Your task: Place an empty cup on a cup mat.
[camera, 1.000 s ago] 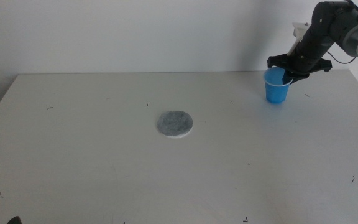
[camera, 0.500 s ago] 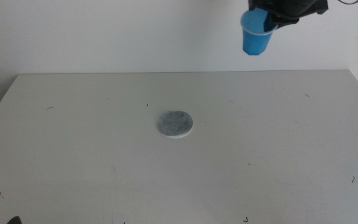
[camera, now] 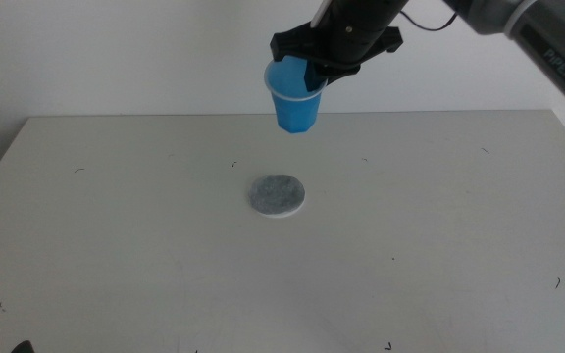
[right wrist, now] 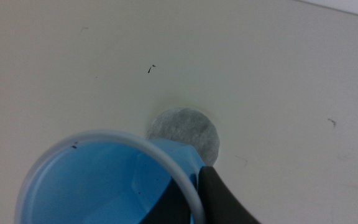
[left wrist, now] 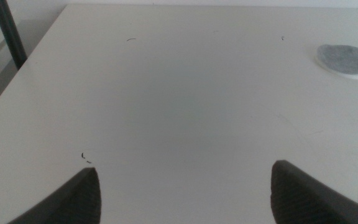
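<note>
One cup point(camera: 294, 95) gripped aloft, cup mat point(camera: 277, 194) below

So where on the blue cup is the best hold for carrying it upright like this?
Probably the rim wall, from above, one jaw inside and one outside, as the right gripper holds the cup now: the mouth is open and faces up, above the cup mat. The left gripper waits, open.

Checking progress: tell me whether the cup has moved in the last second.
Yes. The cup, held by the right gripper, went up off the table and leftward, now hanging above the cup mat.
</note>
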`<act>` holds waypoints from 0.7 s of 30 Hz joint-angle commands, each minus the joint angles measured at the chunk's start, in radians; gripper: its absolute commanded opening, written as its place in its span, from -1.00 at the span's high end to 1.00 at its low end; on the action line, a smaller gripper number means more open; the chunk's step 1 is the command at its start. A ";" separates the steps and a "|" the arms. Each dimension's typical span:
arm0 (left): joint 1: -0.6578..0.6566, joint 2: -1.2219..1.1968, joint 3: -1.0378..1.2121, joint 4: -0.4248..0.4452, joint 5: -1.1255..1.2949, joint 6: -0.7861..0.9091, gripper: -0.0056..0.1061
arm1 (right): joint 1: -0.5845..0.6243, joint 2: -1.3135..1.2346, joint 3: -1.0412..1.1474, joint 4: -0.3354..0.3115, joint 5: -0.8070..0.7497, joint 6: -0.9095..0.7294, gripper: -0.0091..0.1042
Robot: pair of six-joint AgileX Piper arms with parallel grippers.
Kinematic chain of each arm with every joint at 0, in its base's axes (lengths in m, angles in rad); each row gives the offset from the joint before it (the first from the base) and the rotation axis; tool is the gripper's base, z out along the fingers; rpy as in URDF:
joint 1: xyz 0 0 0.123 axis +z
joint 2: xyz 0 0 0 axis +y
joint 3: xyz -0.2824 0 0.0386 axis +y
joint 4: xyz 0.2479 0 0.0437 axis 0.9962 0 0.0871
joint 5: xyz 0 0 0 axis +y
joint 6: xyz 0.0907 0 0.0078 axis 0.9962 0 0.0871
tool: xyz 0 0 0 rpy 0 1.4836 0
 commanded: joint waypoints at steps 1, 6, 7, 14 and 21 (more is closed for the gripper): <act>0.001 -0.004 -0.006 0.000 -0.067 -0.011 -0.98 | 0.020 -0.034 -0.029 -0.010 -0.049 0.002 0.86; 0.001 -0.004 -0.006 0.000 -0.067 -0.011 -0.98 | 0.042 0.026 -0.029 -0.010 -0.085 0.002 0.86; 0.001 -0.004 -0.006 0.000 -0.067 -0.011 -0.98 | 0.043 0.041 -0.029 -0.010 -0.095 0.002 0.86; 0.001 -0.004 -0.006 0.000 -0.067 -0.011 -0.98 | 0.043 0.131 -0.029 -0.013 -0.174 0.001 0.86; 0.001 -0.004 -0.006 0.000 -0.067 -0.011 -0.98 | 0.043 0.194 -0.029 -0.026 -0.248 0.001 0.86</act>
